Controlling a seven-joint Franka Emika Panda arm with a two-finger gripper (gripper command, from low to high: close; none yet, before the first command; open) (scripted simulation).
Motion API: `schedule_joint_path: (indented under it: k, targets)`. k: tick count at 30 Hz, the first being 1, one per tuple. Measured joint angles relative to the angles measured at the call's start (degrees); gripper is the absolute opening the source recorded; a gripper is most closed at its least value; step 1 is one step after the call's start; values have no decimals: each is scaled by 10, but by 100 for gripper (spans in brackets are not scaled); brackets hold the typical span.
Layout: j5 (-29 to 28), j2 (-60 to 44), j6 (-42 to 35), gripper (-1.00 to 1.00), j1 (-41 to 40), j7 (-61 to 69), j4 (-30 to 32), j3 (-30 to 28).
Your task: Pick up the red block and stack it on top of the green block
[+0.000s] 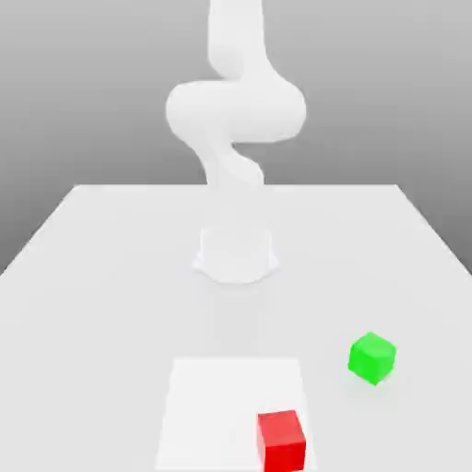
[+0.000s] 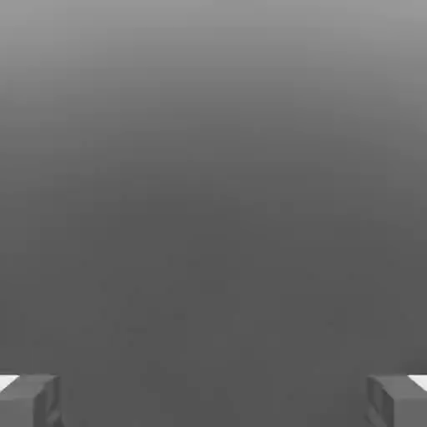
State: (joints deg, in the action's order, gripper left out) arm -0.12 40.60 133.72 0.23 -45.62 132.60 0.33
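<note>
The fingers (image 2: 33, 400) stand wide apart with nothing between them. The red block (image 1: 281, 441) rests on the white square, apart from the green block (image 1: 372, 358).

The white arm (image 1: 235, 120) rises bent above its base, and the hand (image 2: 213, 400) has its fingers (image 2: 29, 400) spread wide, empty

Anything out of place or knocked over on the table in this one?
Nothing stands out. The red block and the green block both sit flat on the table, apart from each other and unstacked. The gripper is open with nothing between its fingers.
</note>
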Motion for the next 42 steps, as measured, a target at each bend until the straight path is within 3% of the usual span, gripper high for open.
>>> schedule_joint_path:
  k: [24, 29, 30, 37, 42]
  targets:
    - [-14, -502, 186, 0, 26, 19, 78, 29]
    - [-24, -606, 260, 0, 33, 13, 71, 23]
    - [-26, -624, 275, -100, 35, 11, 68, 21]
    - [-27, -628, 278, -100, 34, 11, 68, 21]
    - [-16, -539, 206, -100, 30, 23, 85, 32]
